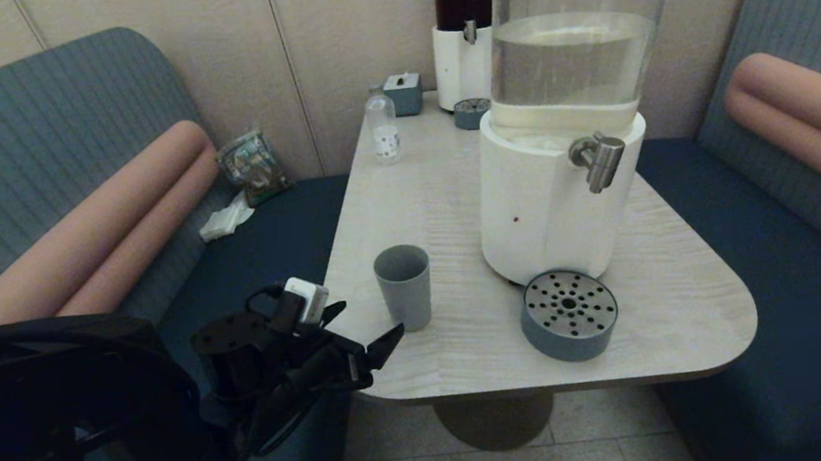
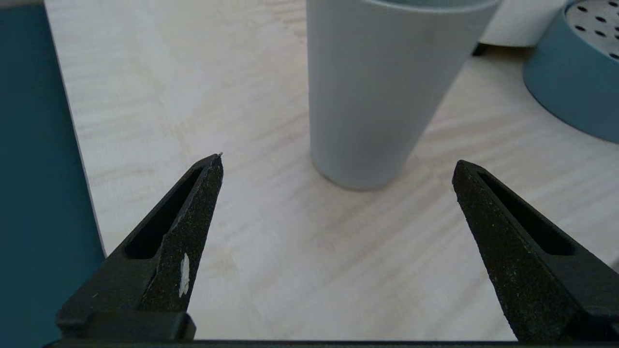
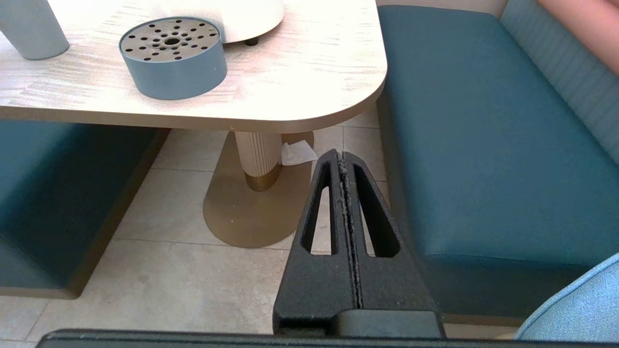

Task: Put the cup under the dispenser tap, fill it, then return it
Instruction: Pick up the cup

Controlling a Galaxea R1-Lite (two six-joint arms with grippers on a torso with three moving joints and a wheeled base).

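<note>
We find the cup (image 1: 404, 285) standing upright on the worktop (image 1: 674, 307), near its left front edge, well to the left of the dispenser tap (image 1: 596, 159) and left of the low round tray (image 1: 569, 313) that sits just in front of the white dispenser base. Our left pincer (image 2: 338, 162) hovers at the worktop's near left corner with its fingers spread wide apart and nothing between them; the cup stands just beyond the tips, roughly centred in the gap. Our right pincer (image 3: 344, 159) hangs low off the near right corner of the worktop, fingers pressed together and empty.

The cup looks empty, though its inside is hardly visible from here, so we judge it light and easily tipped. Its wall appears stiff, matte plastic that should give fair grip, but it tapers toward the base, so a low hold could slide. We would take it around the middle of the wall, squarely, and remember it will be heavier and spillable once filled.
</note>
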